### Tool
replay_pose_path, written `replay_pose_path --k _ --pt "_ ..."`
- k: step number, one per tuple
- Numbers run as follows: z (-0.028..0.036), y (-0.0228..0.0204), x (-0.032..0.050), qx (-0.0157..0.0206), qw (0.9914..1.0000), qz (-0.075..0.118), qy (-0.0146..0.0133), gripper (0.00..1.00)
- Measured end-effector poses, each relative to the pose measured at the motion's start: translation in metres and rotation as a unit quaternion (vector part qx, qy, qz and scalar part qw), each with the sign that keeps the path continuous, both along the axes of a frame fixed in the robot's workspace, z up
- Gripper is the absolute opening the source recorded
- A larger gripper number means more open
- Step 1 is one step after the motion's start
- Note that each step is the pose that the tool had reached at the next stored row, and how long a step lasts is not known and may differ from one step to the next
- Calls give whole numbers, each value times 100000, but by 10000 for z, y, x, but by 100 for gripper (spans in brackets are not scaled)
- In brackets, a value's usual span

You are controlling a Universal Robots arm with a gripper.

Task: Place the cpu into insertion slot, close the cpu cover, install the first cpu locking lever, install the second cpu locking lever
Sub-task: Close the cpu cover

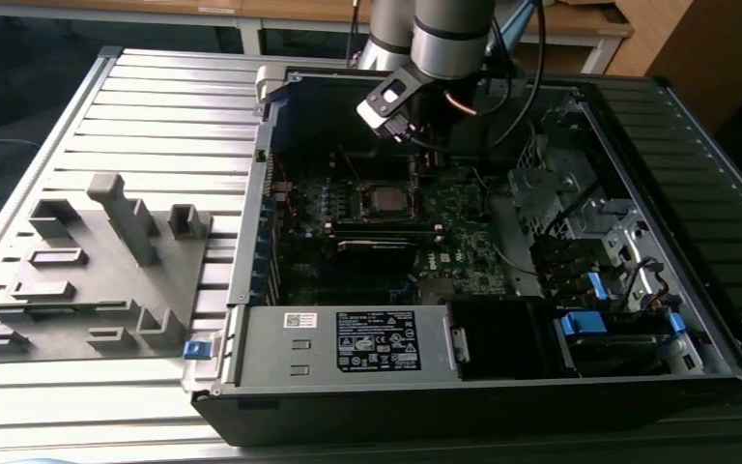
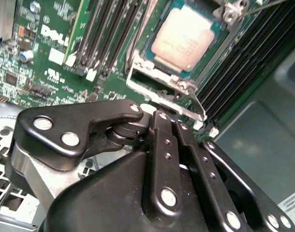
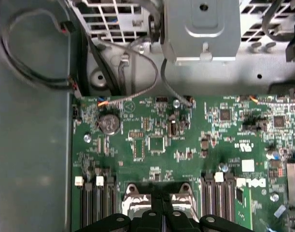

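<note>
An open case (image 1: 474, 401) was laid on a slatted bench (image 1: 152, 106), with a grey fixture (image 1: 100, 271) set on the bench at the exterior view's left, well apart from the arm. Inside the case a green board (image 1: 462, 232), a labelled power supply (image 1: 345, 343) and drive bays with blue tabs (image 1: 582, 324) were seen. The cpu (image 2: 186, 41) was seated in the slot (image 2: 218, 41) on the board, silver top upward, between banks of memory slots (image 2: 113, 34). The cover (image 2: 159, 88) was seen as a silver frame at the slot's edge, just ahead of the fingertips; whether it lay shut over the cpu could not be told. The end effector (image 2: 169, 121) was held over the board near the slot, its fingers (image 2: 161, 145) pressed together with nothing gripped. In the first wrist view a coin cell (image 3: 109, 123) was seen on the board, beyond the slot.
</note>
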State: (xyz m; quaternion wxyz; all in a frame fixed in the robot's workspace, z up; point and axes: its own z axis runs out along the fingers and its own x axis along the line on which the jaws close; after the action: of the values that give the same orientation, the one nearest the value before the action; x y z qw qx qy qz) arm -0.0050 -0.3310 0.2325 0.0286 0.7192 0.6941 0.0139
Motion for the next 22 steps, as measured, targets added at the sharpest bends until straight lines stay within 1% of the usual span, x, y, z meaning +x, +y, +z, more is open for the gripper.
replay_pose_path --k 6,8,14,15,16,18,19,20,22 --pt "-15 0 -129 2 100000 -7 1 11" --pt "-16 0 -141 -5 100000 -6 3 11" --pt "-16 0 -143 5 100000 -2 7 11" --pt "-18 0 -144 8 100000 -3 127 11" --pt "-21 0 -144 14 99999 -2 461 11" --pt "-25 0 -143 -7 99991 -2 1330 11" --pt "-27 0 -144 -3 99987 -4 1629 11" --pt "-26 0 -144 -14 99985 -7 1740 11" --pt "-26 0 -144 -15 99985 -9 1739 11"
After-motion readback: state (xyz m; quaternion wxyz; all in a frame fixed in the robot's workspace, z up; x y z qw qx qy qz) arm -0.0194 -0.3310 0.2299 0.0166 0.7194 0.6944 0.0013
